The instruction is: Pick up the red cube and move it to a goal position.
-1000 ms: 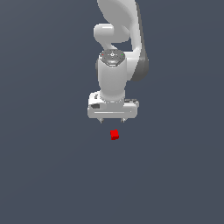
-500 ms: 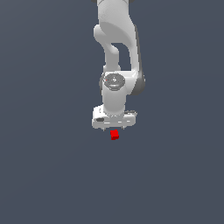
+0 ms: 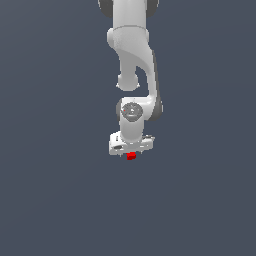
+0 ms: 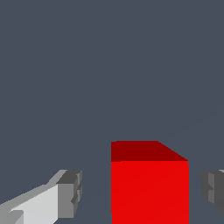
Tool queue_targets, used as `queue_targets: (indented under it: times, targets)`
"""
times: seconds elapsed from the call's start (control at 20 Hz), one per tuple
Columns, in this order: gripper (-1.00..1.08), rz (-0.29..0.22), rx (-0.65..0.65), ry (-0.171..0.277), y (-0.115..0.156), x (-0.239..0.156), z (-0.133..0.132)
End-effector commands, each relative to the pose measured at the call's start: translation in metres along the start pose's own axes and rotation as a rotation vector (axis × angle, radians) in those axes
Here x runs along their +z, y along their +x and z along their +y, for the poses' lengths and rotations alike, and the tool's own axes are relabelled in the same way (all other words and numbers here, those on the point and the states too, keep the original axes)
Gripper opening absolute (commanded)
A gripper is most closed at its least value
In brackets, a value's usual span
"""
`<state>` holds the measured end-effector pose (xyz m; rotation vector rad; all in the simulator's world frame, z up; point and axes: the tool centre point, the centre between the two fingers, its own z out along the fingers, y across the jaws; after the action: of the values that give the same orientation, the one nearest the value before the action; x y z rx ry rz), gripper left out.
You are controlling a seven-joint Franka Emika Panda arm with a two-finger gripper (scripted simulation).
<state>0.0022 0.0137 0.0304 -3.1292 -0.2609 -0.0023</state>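
The red cube (image 3: 131, 156) lies on the grey floor directly beneath the white arm's hand. In the wrist view the red cube (image 4: 149, 181) fills the space between my two grey fingertips (image 4: 70, 193), with a gap showing on each side of it. My gripper (image 3: 130, 154) is lowered around the cube and stands open; its fingers are mostly hidden behind the hand in the exterior view. No goal marker shows in either view.
A plain dark grey floor (image 3: 60, 200) stretches in every direction. The white arm (image 3: 132, 60) rises straight up from the hand to the exterior view's upper edge.
The hand has come down from above the cube until its fingers straddle it. The cube has stayed in place.
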Motion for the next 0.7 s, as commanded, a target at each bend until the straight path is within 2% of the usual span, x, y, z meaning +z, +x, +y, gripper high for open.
queue_targets:
  times: [0.0,0.2,0.25,0.65]
  targets:
    - [1.00,-0.001,-0.009,0.000,0.0003,0.0076,-0.0005]
    - [1.00,-0.002,-0.013,-0.001,0.0009,0.0105,-0.0004]
    - [-1.00,-0.002,-0.013,-0.001,0.0009,0.0105,-0.0004]
    - [-1.00,-0.002,-0.013,-0.001,0.0009,0.0105,-0.0004]
